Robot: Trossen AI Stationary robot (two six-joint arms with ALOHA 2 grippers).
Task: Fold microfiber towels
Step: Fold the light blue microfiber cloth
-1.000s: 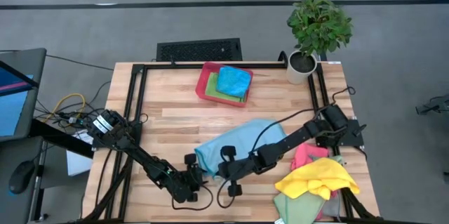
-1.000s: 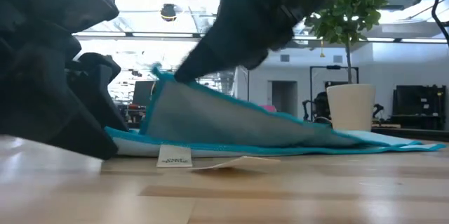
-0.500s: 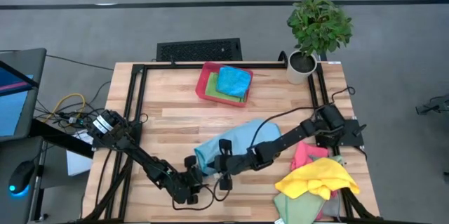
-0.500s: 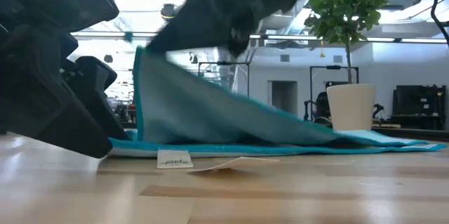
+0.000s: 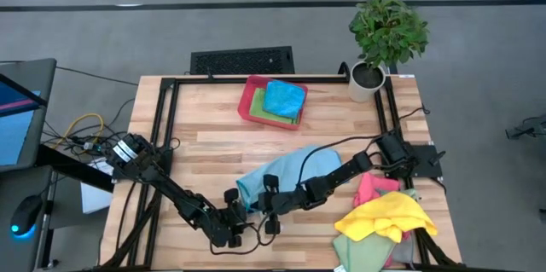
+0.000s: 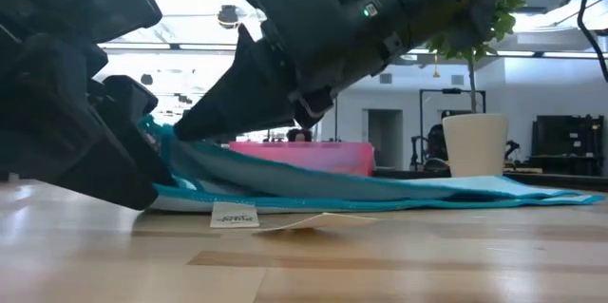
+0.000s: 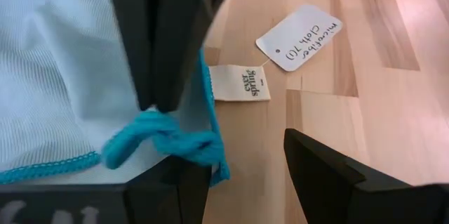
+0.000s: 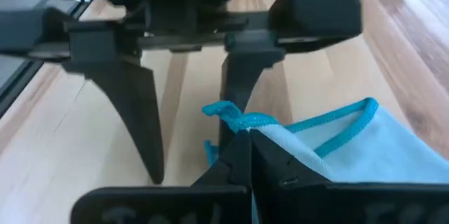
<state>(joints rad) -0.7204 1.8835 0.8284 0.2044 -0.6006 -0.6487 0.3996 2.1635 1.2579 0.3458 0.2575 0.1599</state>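
A light blue microfiber towel (image 5: pixel 286 172) lies spread on the table's near middle, its white sewn label (image 7: pixel 240 82) and paper tag (image 7: pixel 298 36) on the wood. My right gripper (image 5: pixel 257 202) is shut on a teal-hemmed corner, low over the towel's near left end. My left gripper (image 5: pixel 241 221) stands open just beside it, one finger (image 8: pixel 242 87) close to that corner, the other (image 8: pixel 137 115) on bare wood. Folded blue and green towels rest in a red tray (image 5: pixel 250 101) at the far middle. My right gripper pinches the towel's teal-hemmed corner (image 8: pixel 230 117) between its two fingers. The fingers slant down from the table's right. The corner is folded back over the towel's lower layer and hangs just above it; the rest of the towel (image 6: pixel 408 189) lies on the table. My left gripper: whether its finger (image 7: pixel 175 185) touches the towel's edge I cannot tell.
A loose heap of yellow, pink and green towels (image 5: pixel 384 217) lies at the near right corner. A potted plant (image 5: pixel 386 37) stands at the far right corner. A black frame (image 5: pixel 166 127) runs round the table. Bare wood lies between tray and towel.
My right gripper has carried the held corner toward the table's left and down to my left gripper. The towel's raised flap, which stood high, has folded over and now lies low on the lower layer. The rest of the towel has stayed on the table.
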